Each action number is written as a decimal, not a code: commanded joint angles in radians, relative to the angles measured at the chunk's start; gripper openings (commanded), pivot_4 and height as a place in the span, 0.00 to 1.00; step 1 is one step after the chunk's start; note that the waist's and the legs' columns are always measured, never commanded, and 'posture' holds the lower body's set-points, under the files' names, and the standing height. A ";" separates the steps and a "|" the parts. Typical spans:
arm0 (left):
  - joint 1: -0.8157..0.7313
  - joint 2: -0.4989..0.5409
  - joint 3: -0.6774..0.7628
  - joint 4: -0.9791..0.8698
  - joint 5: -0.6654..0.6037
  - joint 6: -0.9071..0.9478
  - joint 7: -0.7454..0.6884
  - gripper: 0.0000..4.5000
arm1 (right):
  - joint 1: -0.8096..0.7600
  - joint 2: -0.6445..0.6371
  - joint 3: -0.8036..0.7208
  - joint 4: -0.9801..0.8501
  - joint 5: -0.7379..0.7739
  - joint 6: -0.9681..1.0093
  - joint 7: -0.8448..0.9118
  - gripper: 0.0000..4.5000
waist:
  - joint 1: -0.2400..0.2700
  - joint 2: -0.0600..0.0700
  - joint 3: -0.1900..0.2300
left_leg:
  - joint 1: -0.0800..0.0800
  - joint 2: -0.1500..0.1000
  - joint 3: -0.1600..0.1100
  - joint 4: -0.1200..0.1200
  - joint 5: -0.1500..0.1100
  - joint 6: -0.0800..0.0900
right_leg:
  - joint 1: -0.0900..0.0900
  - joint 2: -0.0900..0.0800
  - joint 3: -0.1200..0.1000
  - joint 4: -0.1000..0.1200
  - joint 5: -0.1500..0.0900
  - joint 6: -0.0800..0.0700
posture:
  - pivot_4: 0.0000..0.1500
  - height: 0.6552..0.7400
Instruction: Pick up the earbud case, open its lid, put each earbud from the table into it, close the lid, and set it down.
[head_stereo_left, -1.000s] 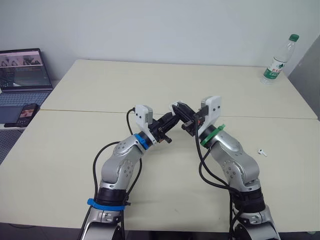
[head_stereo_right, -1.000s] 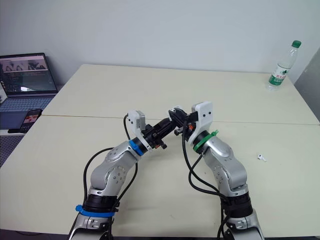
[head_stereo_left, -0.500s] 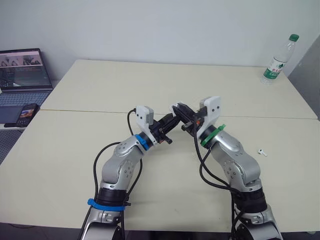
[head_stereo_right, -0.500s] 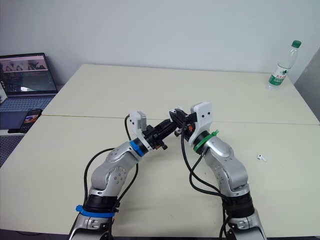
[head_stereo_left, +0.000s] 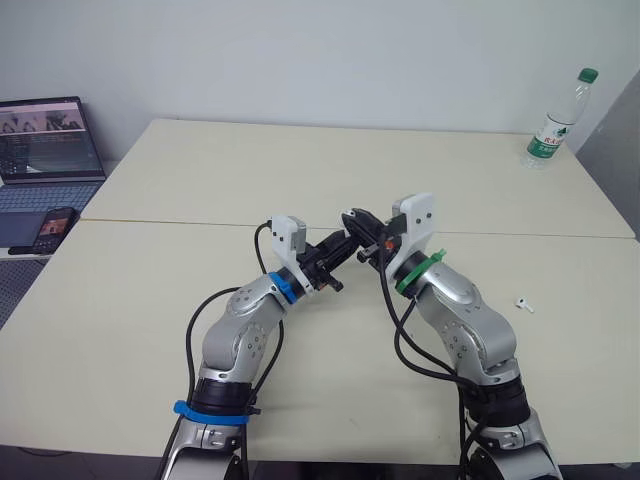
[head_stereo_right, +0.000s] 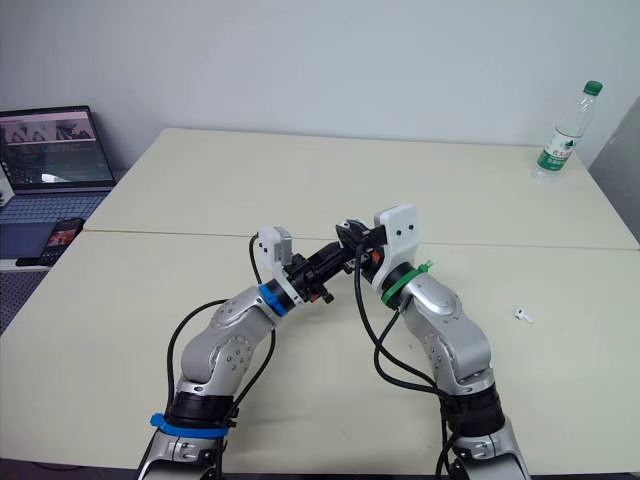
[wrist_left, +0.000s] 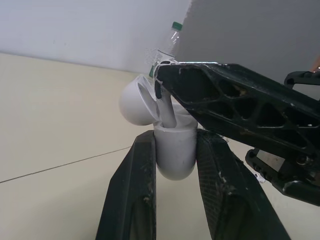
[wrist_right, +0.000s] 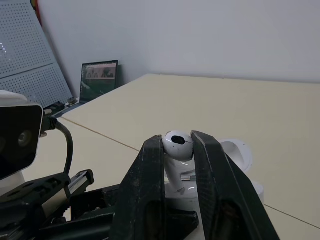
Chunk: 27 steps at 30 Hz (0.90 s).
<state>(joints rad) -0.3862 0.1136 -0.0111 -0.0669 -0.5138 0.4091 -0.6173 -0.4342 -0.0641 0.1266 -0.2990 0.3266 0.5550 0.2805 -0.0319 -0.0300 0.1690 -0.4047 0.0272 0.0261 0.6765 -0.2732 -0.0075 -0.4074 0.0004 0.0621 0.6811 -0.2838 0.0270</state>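
Note:
My left gripper (wrist_left: 175, 150) is shut on the white earbud case (wrist_left: 174, 150), whose lid (wrist_left: 137, 101) stands swung open. My right gripper (wrist_right: 178, 150) is shut on a white earbud (wrist_right: 178, 146) and holds it stem-down in the case's mouth (wrist_right: 200, 192). Both grippers meet above the middle of the table (head_stereo_left: 347, 243). A second earbud (head_stereo_left: 524, 303) lies on the table to the right of my right arm.
A plastic water bottle (head_stereo_left: 556, 120) stands at the far right corner. A laptop (head_stereo_left: 45, 140) and a phone (head_stereo_left: 52, 226) rest on a side surface beyond the table's left edge. A seam (head_stereo_left: 180, 222) runs across the table.
My right gripper has shifted slightly left and closer to the left gripper, bringing the earbud over and into the open case. The left gripper has held the case almost still.

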 joint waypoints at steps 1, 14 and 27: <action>-0.039 -0.024 0.031 -0.070 -0.063 -0.018 0.001 0.17 | 0.033 0.005 -0.024 -0.005 0.008 0.021 -0.021 0.10 | 0.000 0.000 0.000 | 0.000 0.000 0.000 0.000 0.000 0.000 | 0.000 0.000 0.000 0.000 0.000 0.000 | 1.00 1.00; -0.044 -0.037 0.051 -0.071 -0.085 0.001 0.020 0.17 | 0.084 0.033 -0.038 -0.043 0.027 0.035 -0.045 0.10 | 0.000 0.000 0.000 | 0.000 0.000 0.000 0.000 0.000 0.000 | 0.000 0.000 0.000 0.000 0.000 0.000 | 1.00 1.00; -0.047 -0.040 0.059 -0.064 -0.089 0.001 0.021 0.17 | 0.098 0.023 -0.041 -0.059 0.045 0.044 -0.054 0.10 | 0.000 0.000 0.000 | 0.000 0.000 0.000 0.000 0.000 0.000 | 0.000 0.000 0.000 0.000 0.000 0.000 | 1.00 1.00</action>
<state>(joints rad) -0.3867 0.0834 -0.0039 -0.0669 -0.5513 0.4500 -0.6001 -0.3645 -0.0268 0.0981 -0.3557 0.3747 0.5631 0.2377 -0.0320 -0.0300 0.1690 -0.4046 0.0273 0.0261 0.6764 -0.2732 -0.0075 -0.4073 0.0008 0.0624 0.6808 -0.2838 0.0271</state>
